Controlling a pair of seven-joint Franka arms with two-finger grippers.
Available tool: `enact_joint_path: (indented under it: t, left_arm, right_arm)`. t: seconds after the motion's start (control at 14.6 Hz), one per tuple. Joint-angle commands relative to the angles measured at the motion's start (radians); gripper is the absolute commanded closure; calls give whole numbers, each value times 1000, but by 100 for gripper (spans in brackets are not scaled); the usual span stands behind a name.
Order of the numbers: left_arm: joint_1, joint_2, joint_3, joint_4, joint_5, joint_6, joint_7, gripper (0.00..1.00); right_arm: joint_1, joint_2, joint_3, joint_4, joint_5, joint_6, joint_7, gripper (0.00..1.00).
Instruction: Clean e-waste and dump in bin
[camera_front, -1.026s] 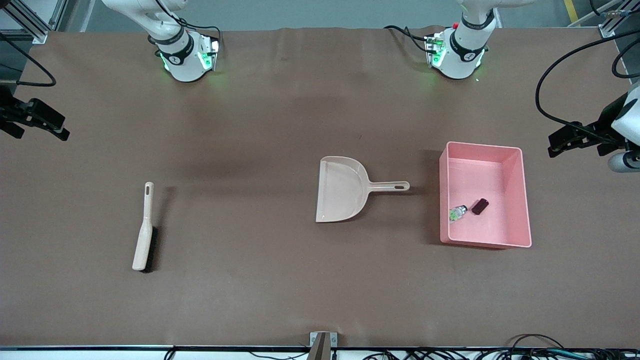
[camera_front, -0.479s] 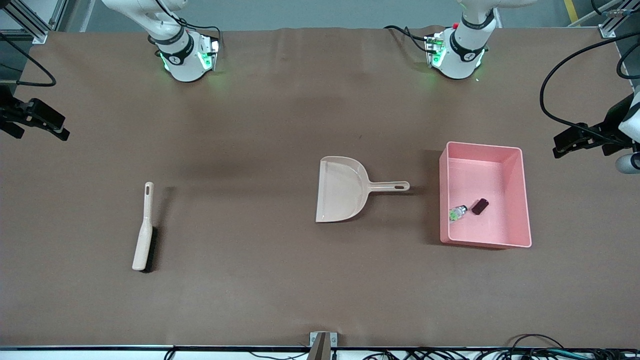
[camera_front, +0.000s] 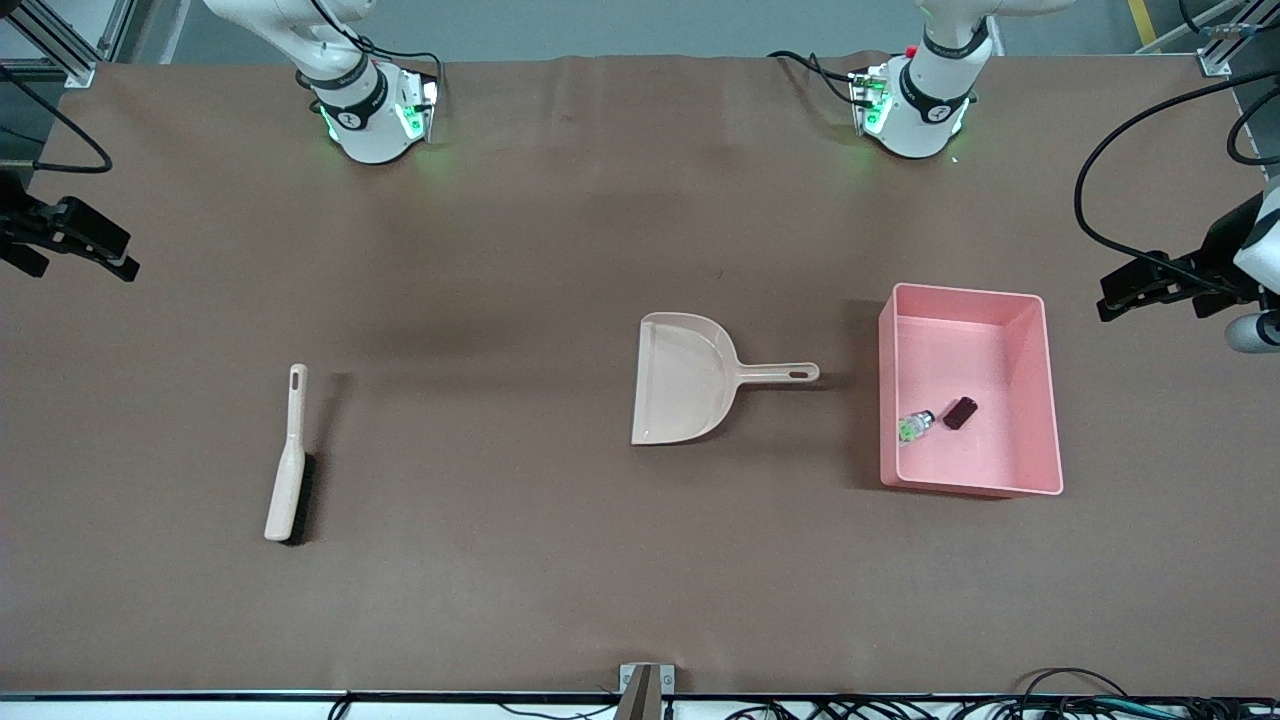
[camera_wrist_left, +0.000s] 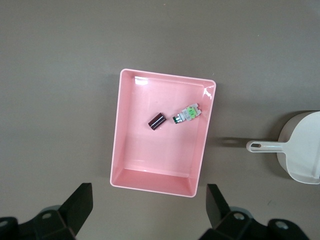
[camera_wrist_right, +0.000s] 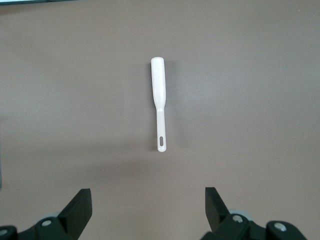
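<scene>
The pink bin (camera_front: 962, 293) (camera_wrist_left: 116, 130) stands on the brown table toward the left arm's end. Both pieces of e-waste lie inside it: the white component with a green tip (camera_front: 915, 425) (camera_wrist_left: 186, 114) and, beside it, the dark maroon block (camera_front: 960, 412) (camera_wrist_left: 157, 121). My left gripper (camera_front: 1108, 295) (camera_wrist_left: 149, 205) hangs open and empty over the table's edge at the left arm's end, apart from the bin. My right gripper (camera_front: 125, 255) (camera_wrist_right: 148, 202) waits open and empty over the right arm's end of the table.
A beige dustpan (camera_front: 685, 378) (camera_wrist_left: 302, 150) lies flat mid-table, its handle pointing at the bin. A beige brush (camera_front: 285, 470) (camera_wrist_right: 159, 100) lies toward the right arm's end. Cables trail along the table's front edge.
My left gripper has drifted slightly at its end of the table. The bin, the e-waste, the dustpan, the brush and the right gripper have stayed put.
</scene>
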Motion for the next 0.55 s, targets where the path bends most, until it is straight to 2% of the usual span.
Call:
enact_joint_path:
  t: [0.0,0.48]
  left_arm:
    - [-2,-3,11,-1,-19,11,11,0]
    - [15,12,14,5,-25,11,22,0]
  right_arm:
    - [-4,-3,1,1,15,-7,13,0]
    - [-4,-3,1,1,15,-7,13,0]
